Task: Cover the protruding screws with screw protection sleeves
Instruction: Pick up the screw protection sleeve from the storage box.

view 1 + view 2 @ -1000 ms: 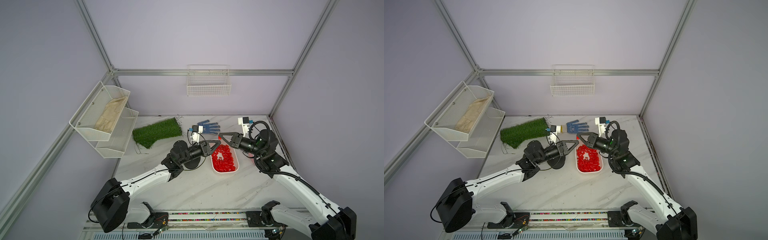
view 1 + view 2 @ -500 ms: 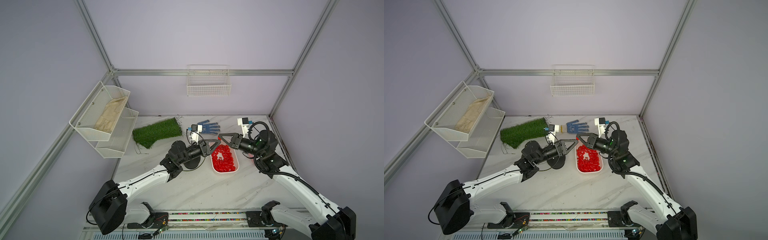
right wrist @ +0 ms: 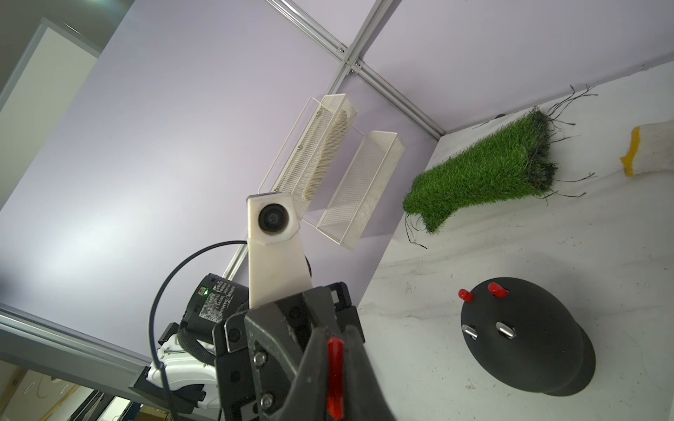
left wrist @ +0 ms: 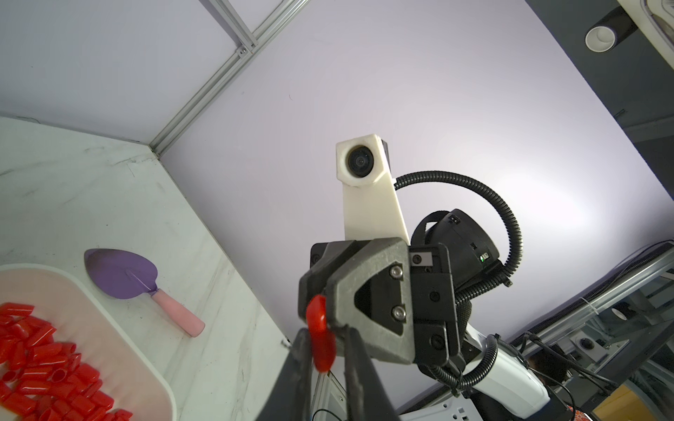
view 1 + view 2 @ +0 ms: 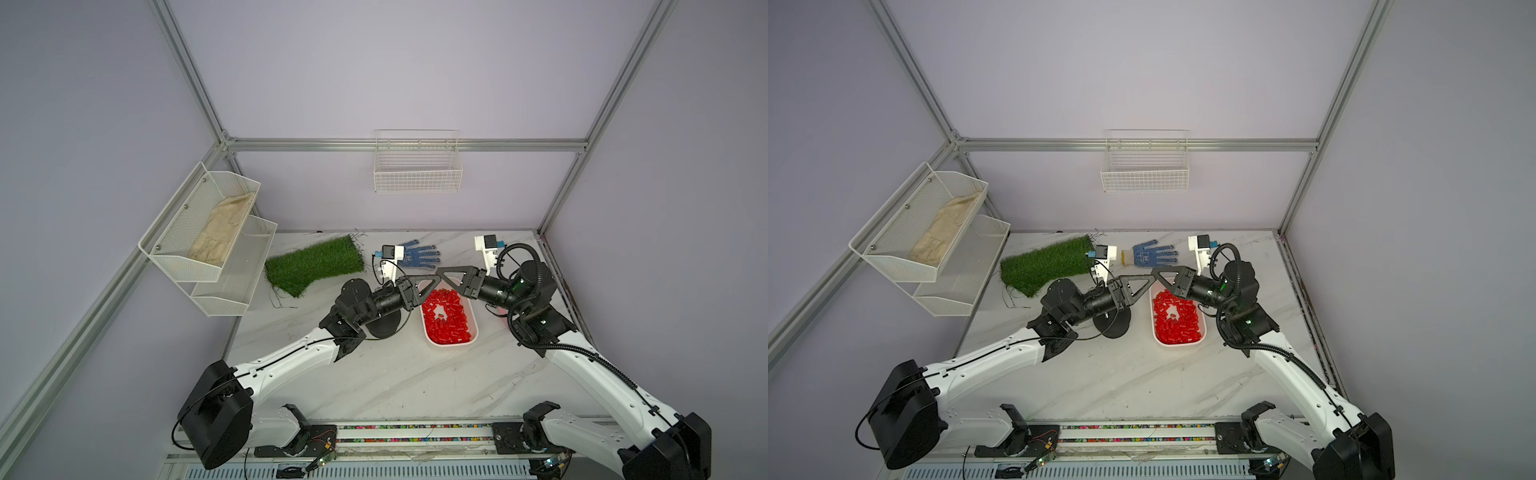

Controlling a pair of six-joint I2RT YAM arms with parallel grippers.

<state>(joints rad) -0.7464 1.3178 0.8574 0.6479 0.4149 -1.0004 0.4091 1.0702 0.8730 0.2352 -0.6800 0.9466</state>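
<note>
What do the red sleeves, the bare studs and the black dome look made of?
Red sleeves: glossy plastic or vinyl, probably soft; the held red sleeve shines and looks pinched out of shape.
Bare studs: polished metal, silvery with bright glints.
Black dome: matte, finely speckled, perhaps rubber or cast plastic; cannot tell which.

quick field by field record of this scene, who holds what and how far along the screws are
right gripper: shut on one red sleeve, held in the air
left gripper: fingers either side of that same sleeve; grip unclear
tray: white, holds the loose red sleeves
black base: on the table, beside the tray
covered screws: two, red-capped
bare screws: two
also on table: glove, grass mat, purple scoop
</note>
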